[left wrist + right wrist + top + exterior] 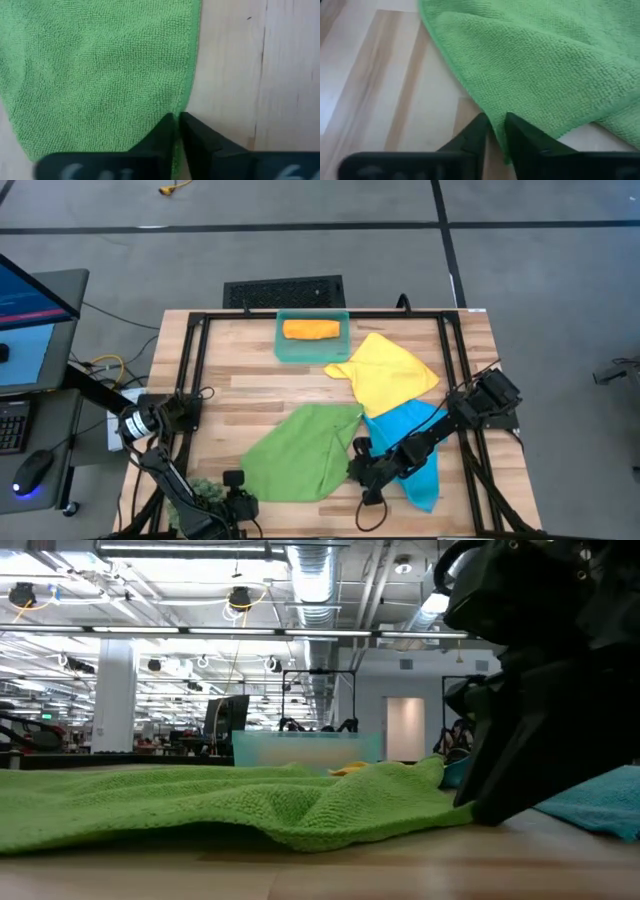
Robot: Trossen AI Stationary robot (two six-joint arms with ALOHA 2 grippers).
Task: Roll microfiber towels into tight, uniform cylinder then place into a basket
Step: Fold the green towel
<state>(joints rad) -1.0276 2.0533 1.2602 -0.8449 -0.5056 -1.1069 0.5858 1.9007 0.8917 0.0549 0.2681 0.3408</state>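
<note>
A green microfiber towel [300, 452] lies spread on the wooden table, front centre, slightly rumpled. My left gripper [177, 125] is shut on its near-left edge, and my right gripper [495, 131] is closing on its near-right edge. A yellow towel [390, 372] lies flat at the back right. A bright blue towel [418, 452] lies under my right arm. An orange towel [310, 330], rolled up, lies inside the teal basket [285, 350] at the far edge. My left gripper pinches the green towel's hemmed edge [186, 102] between its two fingers, slanting down from the near-left side. The cloth around it lies flat on the table. My right gripper has the towel's edge [487, 114] between its fingers, slanting down from the near-right side. The cloth rises in a small fold at the fingers and otherwise rests on the table.
A spiky green plant ball [205, 492] sits at the near-left corner beside my left arm. A black frame [190, 370] runs around the tabletop. Bare wood shows at the left [225, 380] and along the near edge between the grippers.
</note>
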